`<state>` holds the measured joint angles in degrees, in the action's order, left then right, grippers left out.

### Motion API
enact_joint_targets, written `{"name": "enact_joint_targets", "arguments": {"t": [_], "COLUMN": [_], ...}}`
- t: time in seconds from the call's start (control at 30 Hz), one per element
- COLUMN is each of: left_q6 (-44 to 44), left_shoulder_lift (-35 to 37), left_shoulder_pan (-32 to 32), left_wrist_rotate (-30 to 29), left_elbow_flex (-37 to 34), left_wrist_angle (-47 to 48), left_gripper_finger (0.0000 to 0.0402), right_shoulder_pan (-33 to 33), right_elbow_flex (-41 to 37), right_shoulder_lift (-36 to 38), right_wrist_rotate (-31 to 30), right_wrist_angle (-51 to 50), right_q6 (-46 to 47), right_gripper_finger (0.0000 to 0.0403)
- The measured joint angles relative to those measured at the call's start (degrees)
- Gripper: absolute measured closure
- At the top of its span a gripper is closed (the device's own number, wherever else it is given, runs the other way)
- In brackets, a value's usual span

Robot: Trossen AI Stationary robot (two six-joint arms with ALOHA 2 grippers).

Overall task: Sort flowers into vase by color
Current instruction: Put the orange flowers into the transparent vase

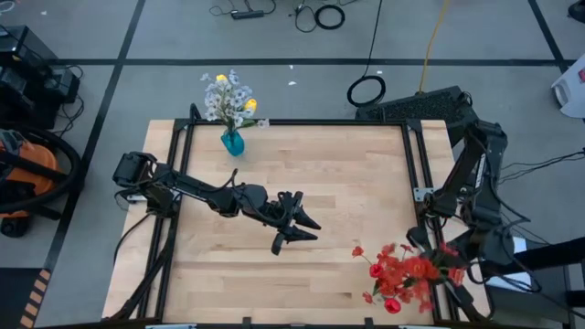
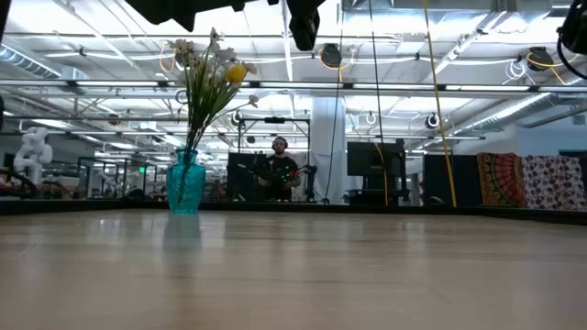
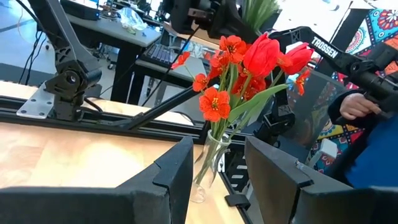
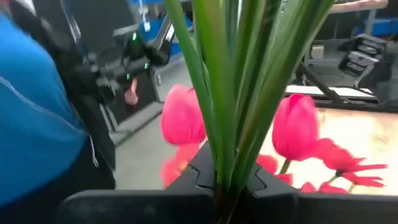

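Observation:
The teal vase (image 1: 232, 143) (image 2: 185, 183) stands near the table's far left corner. White blossoms and yellow tulips (image 1: 230, 99) (image 2: 211, 69) stick up out of it. A bunch of red flowers (image 1: 407, 272) (image 3: 249, 68) sits at the near right corner, its stems running down into a clear glass vase (image 3: 208, 165). My right gripper (image 1: 454, 265) (image 4: 227, 180) is shut on the green stems of another flower, above the bunch. My left gripper (image 1: 302, 228) (image 3: 217, 149) hangs open over the table's middle, pointing toward the red bunch and touching nothing. My right gripper pinches a bundle of several green stems and leaves (image 4: 233, 124) of this separate flower between its two fingers. In the left wrist view it stands above the blooms, at the green stems it holds. The bunch is upright, its lower ends in the clear vase.
A person in a blue sleeve (image 3: 367, 143) (image 4: 37, 124) stands just off the table's near side, one hand (image 3: 354, 106) near the right arm. Black rails (image 1: 411, 164) frame the table. Bare wood (image 1: 347, 174) lies between the two vases.

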<state>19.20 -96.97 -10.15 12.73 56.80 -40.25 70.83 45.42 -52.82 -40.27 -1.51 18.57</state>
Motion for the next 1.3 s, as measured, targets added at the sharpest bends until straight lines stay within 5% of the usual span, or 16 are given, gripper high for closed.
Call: {"name": "enact_joint_targets", "arguments": {"t": [0.73, 1.3], "left_q6": [1.4, 1.4], "left_shoulder_lift": [0.0, 0.0], "left_shoulder_pan": [0.0, 0.0], "left_wrist_rotate": [-0.1, 0.0], "left_elbow_flex": [0.0, 0.0], "left_wrist_angle": [-1.4, -1.3], "left_gripper_finger": [0.0252, 0.0252], "right_shoulder_pan": [0.0, 0.0], "right_elbow_flex": [-1.0, -13.1], "right_shoulder_lift": [-3.8, -2.8], "right_wrist_rotate": [1.7, 1.8], "right_wrist_angle": [-2.8, 13.9], "right_q6": [-4.4, -4.7], "right_gripper_finger": [0.0403, 0.0403]}}
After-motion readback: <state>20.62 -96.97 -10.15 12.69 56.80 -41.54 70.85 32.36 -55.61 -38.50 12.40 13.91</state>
